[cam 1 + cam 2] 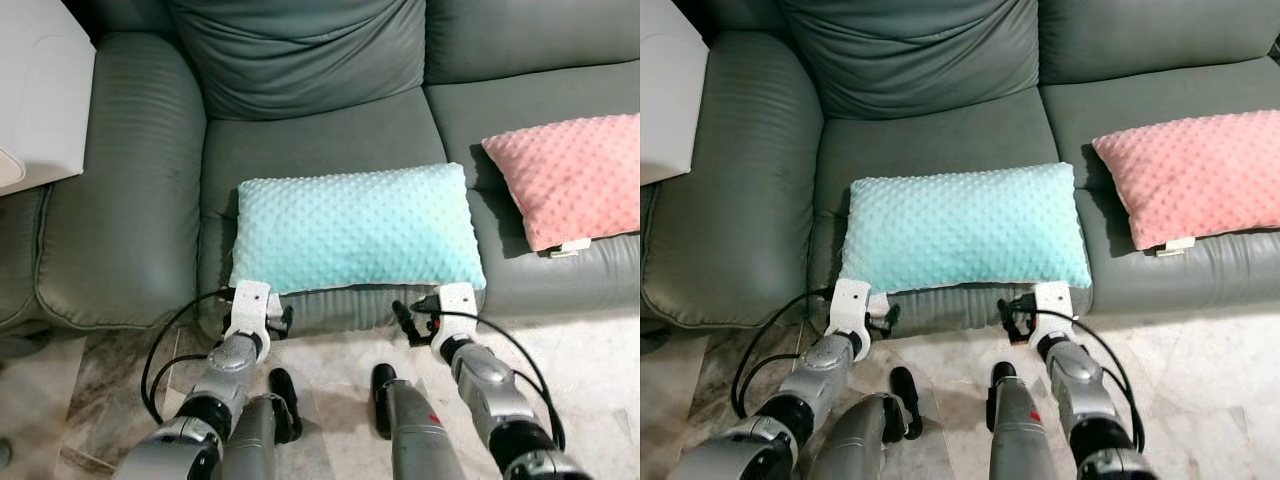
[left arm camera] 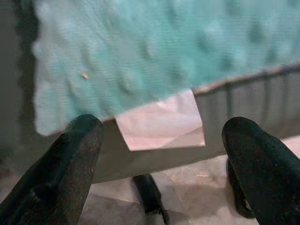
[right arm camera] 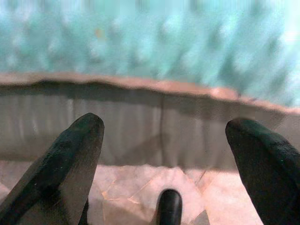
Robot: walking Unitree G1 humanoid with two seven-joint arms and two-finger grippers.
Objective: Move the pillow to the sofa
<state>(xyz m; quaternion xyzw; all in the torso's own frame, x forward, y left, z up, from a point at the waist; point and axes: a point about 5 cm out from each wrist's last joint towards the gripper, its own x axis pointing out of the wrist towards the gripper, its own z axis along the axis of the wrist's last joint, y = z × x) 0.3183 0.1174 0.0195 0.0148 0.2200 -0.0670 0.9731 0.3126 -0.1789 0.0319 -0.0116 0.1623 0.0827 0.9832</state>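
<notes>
Grey-green upholstery of the sofa point(image 1: 140, 200) is taking up the upper two thirds of the head views, and we are standing square to its front edge. Lying flat at frame centre on the seat cushion, the teal dotted pillow point(image 1: 355, 228) is already resting where the task wants it, its near edge overhanging the seat front slightly; we judge the placing essentially done. It looks soft and plump, covered in raised dimples, with a white label point(image 2: 161, 121) hanging from its lower edge. At the right edge, a pink pillow point(image 1: 575, 175) is lying on the neighbouring seat. Below the teal one, our left gripper point(image 1: 262, 318) and right gripper point(image 1: 425, 318) are hovering just off its lower corners, fingers spread wide and holding nothing, likely having let go.
</notes>
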